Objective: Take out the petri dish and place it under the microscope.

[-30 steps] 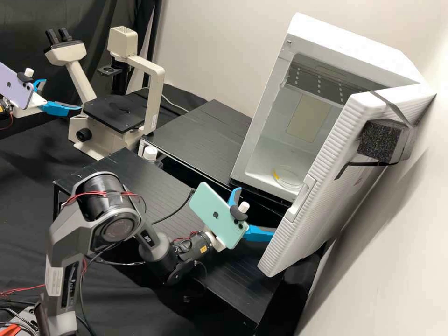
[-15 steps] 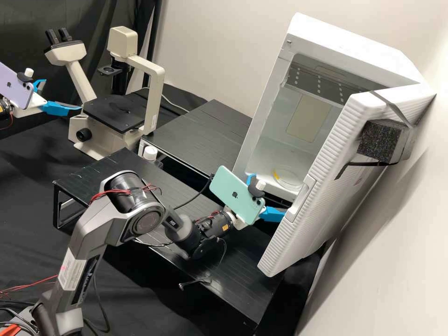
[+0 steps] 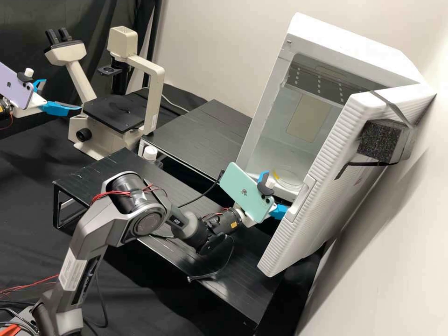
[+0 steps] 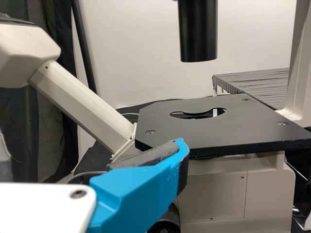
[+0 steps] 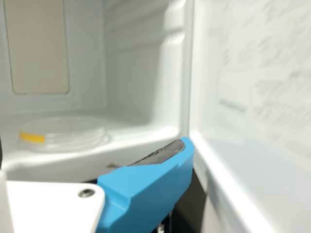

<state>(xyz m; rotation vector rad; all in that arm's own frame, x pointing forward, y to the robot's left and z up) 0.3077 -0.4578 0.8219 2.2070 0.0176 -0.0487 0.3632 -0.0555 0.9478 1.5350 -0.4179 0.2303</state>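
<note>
In the high view my left gripper (image 3: 62, 94) is open beside the black microscope stage (image 3: 109, 114), with nothing between its fingers. The left wrist view shows this gripper (image 4: 92, 150) near the edge of the stage (image 4: 233, 131), which has a keyhole-shaped opening. My right gripper (image 3: 276, 192), open and holding nothing, is at the mouth of the white chamber, partly behind its phone. The clear petri dish (image 3: 290, 181) with a yellow mark lies flat on the chamber floor. In the right wrist view the dish (image 5: 68, 133) is ahead of the gripper (image 5: 95, 150), not touching it.
The chamber's ribbed door (image 3: 303, 219) stands open close beside the right gripper; its inner face (image 5: 257, 97) shows in the right wrist view. Black low platforms (image 3: 200, 135) and a white-capped bottle (image 3: 150, 153) stand between microscope and chamber.
The right arm has moved right and up in the high view, bringing its open gripper closer to the chamber opening and the dish. The left gripper has kept still.
</note>
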